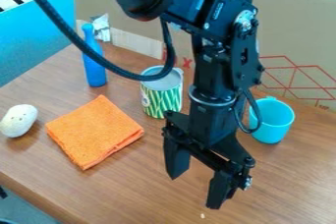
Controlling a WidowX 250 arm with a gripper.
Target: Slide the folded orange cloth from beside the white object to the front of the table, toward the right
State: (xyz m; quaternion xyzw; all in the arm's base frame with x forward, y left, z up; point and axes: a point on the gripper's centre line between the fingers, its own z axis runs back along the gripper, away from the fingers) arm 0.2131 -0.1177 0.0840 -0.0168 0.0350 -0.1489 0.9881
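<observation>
Gripper (195,183) wide, holding nothing, hangs over the table (289,193). Folded orange cloth (95,132) lies flat to its left, near the left table edge. White-and-green striped can (162,95) and turquoise plastic cup (272,120) stand mouth-up, farther back; cardboard (295,31) limits the far side. More room near right.

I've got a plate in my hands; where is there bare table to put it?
Bare table shows in front of the turquoise cup, and between the orange cloth and the gripper. It's crowded farther back, where the striped can, cup and arm bunch up.
</observation>
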